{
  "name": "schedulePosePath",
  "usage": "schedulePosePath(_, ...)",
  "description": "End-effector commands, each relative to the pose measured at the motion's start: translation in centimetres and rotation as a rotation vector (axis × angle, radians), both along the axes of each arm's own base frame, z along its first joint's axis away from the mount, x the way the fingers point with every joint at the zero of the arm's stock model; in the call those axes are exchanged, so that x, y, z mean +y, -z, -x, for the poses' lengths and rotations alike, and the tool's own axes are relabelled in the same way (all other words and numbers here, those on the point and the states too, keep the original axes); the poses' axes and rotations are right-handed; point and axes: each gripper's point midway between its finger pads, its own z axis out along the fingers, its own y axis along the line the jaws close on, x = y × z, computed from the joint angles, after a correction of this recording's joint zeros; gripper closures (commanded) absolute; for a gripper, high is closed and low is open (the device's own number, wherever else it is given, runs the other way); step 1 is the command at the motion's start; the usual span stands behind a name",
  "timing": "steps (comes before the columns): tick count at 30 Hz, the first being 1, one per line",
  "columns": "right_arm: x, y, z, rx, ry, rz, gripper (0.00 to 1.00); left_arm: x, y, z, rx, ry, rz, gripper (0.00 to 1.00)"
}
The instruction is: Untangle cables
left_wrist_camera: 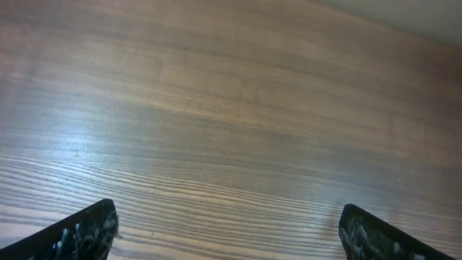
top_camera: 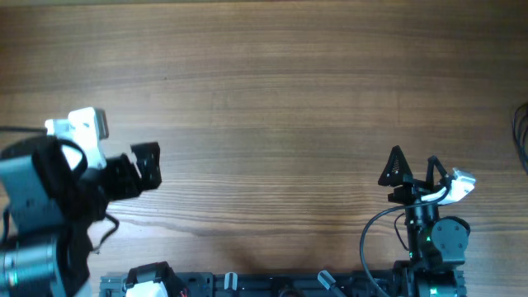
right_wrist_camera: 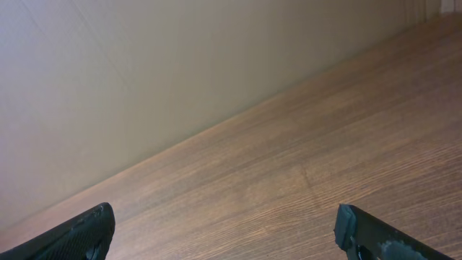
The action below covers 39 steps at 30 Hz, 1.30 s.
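Note:
Thin black cables [top_camera: 520, 132] show only as a few curved strands at the far right edge of the overhead view; most of them lie out of frame. My left gripper [top_camera: 148, 165] is open and empty over the left side of the wooden table [top_camera: 264, 99]. Its fingertips frame bare wood in the left wrist view [left_wrist_camera: 231, 235]. My right gripper [top_camera: 415, 169] is open and empty at the front right, well left of the cable strands. The right wrist view [right_wrist_camera: 227, 235] shows only bare wood between its fingers. No cable shows in either wrist view.
The arm bases and a black mounting rail [top_camera: 247, 285] run along the front edge. A thicker black robot cable [top_camera: 370, 235] loops beside the right arm. A pale wall [right_wrist_camera: 144, 72] stands beyond the table's far edge in the right wrist view.

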Motion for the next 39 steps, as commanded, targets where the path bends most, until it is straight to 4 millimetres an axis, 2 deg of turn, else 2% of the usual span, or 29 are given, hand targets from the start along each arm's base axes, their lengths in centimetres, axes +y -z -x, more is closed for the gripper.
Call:
schedulePosePath(1,-0.3,-0.3,0.1,-0.017,0.018,-0.002,0.0,-0.8,-2.7,3.4,-0.144,0.004,-0.02,0.0)
schedulePosePath(3,-0.3,-0.3,0.1,-0.017,0.018,-0.002,0.0,-1.1,-3.6,5.4,-0.209,-0.008,-0.016,0.0)
schedulePosePath(5,-0.3,-0.3,0.1,-0.017,0.018,-0.002,0.0,-1.8,-4.3,8.8,-0.289,-0.038,0.012,0.0)
schedulePosePath(7,-0.3,-0.3,0.1,-0.017,0.019,-0.002,0.0,-2.3,-4.7,10.9,-0.347,-0.046,0.032,0.0)
schedulePosePath(9,-0.3,-0.3,0.1,-0.017,0.019,-0.002,0.0,-3.5,-5.5,13.1,-0.435,-0.022,0.09,0.0)
schedulePosePath(13,-0.3,-0.3,0.1,-0.017,0.019,-0.002,0.0,-4.2,-4.6,16.4,-0.49,-0.021,0.099,0.0)
schedulePosePath(15,-0.3,-0.3,0.1,-0.017,0.018,-0.002,0.0,-4.3,-3.8,16.9,-0.472,-0.038,0.124,0.0)
schedulePosePath(17,-0.3,-0.3,0.1,-0.017,0.019,-0.002,0.0,-3.8,-2.0,16.0,-0.417,-0.078,0.126,0.0)
schedulePosePath(20,-0.3,-0.3,0.1,-0.017,0.018,-0.002,0.0,-3.8,-0.5,12.0,-0.41,-0.052,0.156,0.0)
schedulePosePath(23,-0.3,-0.3,0.1,-0.017,0.019,-0.002,0.0,-6.0,2.0,6.9,-0.429,0.132,0.266,0.0)
schedulePosePath(26,-0.3,-0.3,0.1,-0.017,0.019,-0.002,0.0,-7.8,2.4,3.3,-0.562,0.306,0.354,0.0)
schedulePosePath(28,-0.3,-0.3,0.1,-0.017,0.019,-0.002,0.0,-7.4,4.0,1.0,-0.596,0.27,0.452,0.0)
schedulePosePath(30,-0.3,-0.3,0.1,-0.017,0.018,-0.002,0.0,-7.0,4.9,-0.1,-0.639,0.255,0.477,0.0)
schedulePosePath(33,-0.3,-0.3,0.1,-0.017,0.018,-0.002,0.0,-5.0,7.3,-1.9,-0.654,0.092,0.518,0.0)
schedulePosePath(36,-0.3,-0.3,0.1,-0.017,0.019,-0.002,0.0,-2.8,8.9,-2.8,-0.681,-0.089,0.487,0.0)
schedulePosePath(39,-0.3,-0.3,0.1,-0.017,0.019,-0.002,0.0,-0.4,9.5,-3.1,-0.722,-0.243,0.43,0.0)
